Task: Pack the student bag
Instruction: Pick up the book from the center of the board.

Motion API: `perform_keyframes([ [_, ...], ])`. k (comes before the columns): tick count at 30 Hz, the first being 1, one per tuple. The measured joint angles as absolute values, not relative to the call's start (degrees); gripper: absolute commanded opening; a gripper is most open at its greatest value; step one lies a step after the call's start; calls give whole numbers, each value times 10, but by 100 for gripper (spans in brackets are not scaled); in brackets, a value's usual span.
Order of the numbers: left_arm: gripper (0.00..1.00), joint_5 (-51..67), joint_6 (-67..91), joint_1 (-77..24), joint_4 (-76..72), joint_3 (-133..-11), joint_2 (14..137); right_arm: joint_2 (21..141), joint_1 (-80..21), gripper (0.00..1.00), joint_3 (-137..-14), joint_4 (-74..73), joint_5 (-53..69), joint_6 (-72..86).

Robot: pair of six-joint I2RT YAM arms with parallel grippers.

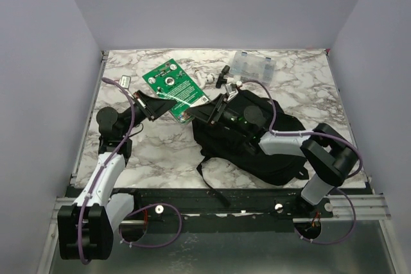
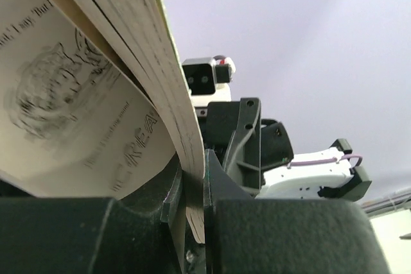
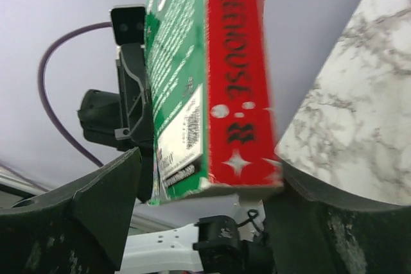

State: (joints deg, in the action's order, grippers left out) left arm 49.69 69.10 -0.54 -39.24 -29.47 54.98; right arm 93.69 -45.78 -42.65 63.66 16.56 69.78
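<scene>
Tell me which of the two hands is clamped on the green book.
The left hand: its jaws pinch the pages of the green book. The right hand only stands wide open at the book's red spine.

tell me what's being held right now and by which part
The left gripper is shut on the green book, clamping its page edge opposite the red spine. The right gripper stands open around the spine side, gripping nothing.
</scene>
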Motion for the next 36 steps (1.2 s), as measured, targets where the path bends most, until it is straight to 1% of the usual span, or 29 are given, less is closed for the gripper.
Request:
perform_keyframes([
  [1,0,485,696,-10,-398,-287,547,949,-468,65,-429,654,161,705],
  [2,0,473,701,-19,-403,-280,545,961,-477,63,-433,671,157,712],
  [6,0,431,715,-53,-418,-260,534,980,-508,62,-440,699,126,735],
  [9,0,391,719,-79,-430,-245,517,976,-526,48,-432,716,81,740],
  [10,0,379,720,-88,-434,-240,510,971,-530,46,-424,720,66,742],
  [13,0,347,720,-111,-440,-223,492,952,-536,46,-401,728,31,753],
  [17,0,305,719,-141,-447,-192,465,928,-541,55,-380,728,-3,760],
  [22,0,272,721,-163,-455,-180,452,914,-541,57,-366,730,-36,766],
  [23,0,265,721,-168,-456,-179,452,913,-541,57,-366,731,-39,766],
  [25,0,254,722,-178,-456,-178,452,912,-541,53,-366,732,-45,766],
  [27,0,244,723,-188,-458,-178,452,908,-541,48,-366,733,-49,765],
  [28,2,242,723,-191,-459,-178,452,905,-541,45,-365,733,-50,765],
  [29,13,241,724,-195,-459,-178,452,901,-541,41,-364,733,-51,765],
  [30,29,240,725,-197,-461,-178,452,895,-541,37,-362,732,-53,764],
  [31,42,240,727,-199,-462,-178,453,889,-541,34,-357,731,-57,762],
  [33,64,246,730,-203,-467,-178,453,867,-542,29,-343,715,-66,754],
  [34,69,252,732,-204,-474,-175,453,852,-540,27,-333,701,-71,747],
  [35,74,258,730,-206,-480,-171,452,837,-536,21,-322,685,-76,739],
  [36,76,264,732,-206,-486,-166,451,821,-530,13,-312,665,-80,730],
])
